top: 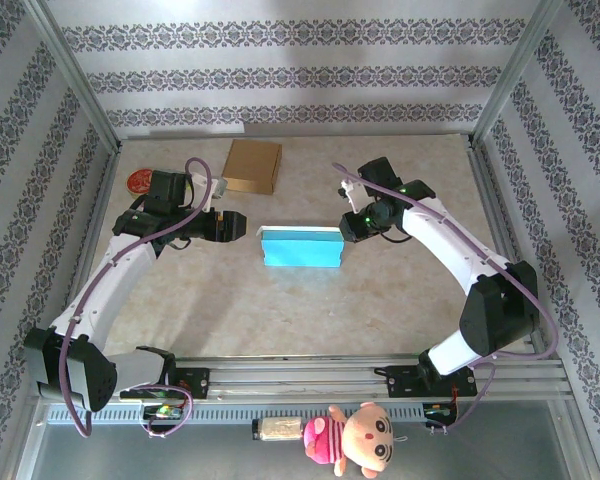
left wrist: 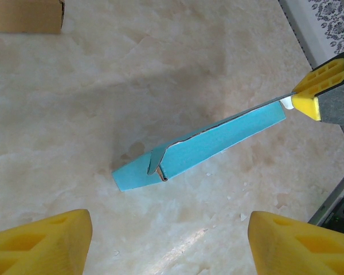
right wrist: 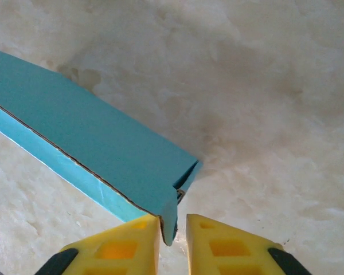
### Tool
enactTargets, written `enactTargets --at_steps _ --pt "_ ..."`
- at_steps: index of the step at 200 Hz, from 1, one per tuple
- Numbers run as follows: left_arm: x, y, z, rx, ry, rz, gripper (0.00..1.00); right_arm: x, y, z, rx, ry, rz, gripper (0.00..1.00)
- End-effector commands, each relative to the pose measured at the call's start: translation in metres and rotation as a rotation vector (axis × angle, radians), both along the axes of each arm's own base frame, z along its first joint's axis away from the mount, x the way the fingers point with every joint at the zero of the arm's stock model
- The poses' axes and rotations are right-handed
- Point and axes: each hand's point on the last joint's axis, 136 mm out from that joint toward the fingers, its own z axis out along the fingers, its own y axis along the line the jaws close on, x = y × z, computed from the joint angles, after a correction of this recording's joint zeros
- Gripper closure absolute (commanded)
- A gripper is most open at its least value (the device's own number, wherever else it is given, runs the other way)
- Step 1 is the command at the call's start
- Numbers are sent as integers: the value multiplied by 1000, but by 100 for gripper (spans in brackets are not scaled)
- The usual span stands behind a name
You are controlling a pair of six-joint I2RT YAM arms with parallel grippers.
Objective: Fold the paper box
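The blue paper box (top: pixel 301 247) is held in the air above the middle of the counter (top: pixel 380 310), its long sides running across, between the two end effectors. The right end effector (top: pixel 346 228) sits at the box's right end with its yellow fingers (right wrist: pixel 132 240) pressed nearly together, pinching the thin end edge of the box (right wrist: pixel 92 154) at its corner; the left wrist view shows the same pinch (left wrist: pixel 318 94) on a sliver of card sticking out from that end. The left end effector (top: pixel 242 227) hovers just off the box's left end, fingers (left wrist: pixel 40 243) spread wide with nothing between them and not touching the box (left wrist: pixel 200 146). A dark seam runs along the box's long edge, and near its left end a small flap corner stands slightly lifted.

Bare counter lies between the box and the arm bases, and more lies behind it to the right. A brown cardboard box (top: pixel 252 165) sits apart at the back, just left of centre, with a round red disc (top: pixel 139 181) beside the left rail.

The counter is pale marbled beige, framed by aluminium rails, with striped patterned wallpaper on three sides. A pink plush doll (top: pixel 355 437) hangs at the near rail
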Motion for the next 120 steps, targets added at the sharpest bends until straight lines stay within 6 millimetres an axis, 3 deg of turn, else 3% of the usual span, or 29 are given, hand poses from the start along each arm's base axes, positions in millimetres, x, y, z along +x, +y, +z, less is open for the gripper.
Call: enactTargets --at_steps 1,25,43,73,120 --pt "-1 -3 4 -13 -22 1 28 -3 7 -5 13 15 13 85" --pt "-6 -13 2 -48 -10 -50 29 -4 12 -2 45 14 15 89" --pt "-10 -24 -2 -84 -19 -109 37 -4 12 -4 47 22 12 90" --pt "-3 -24 -9 -71 0 -94 49 -6 9 -5 34 29 10 90" --pt "-1 -32 -25 -26 43 -178 55 -6 10 -6 39 35 11 89"
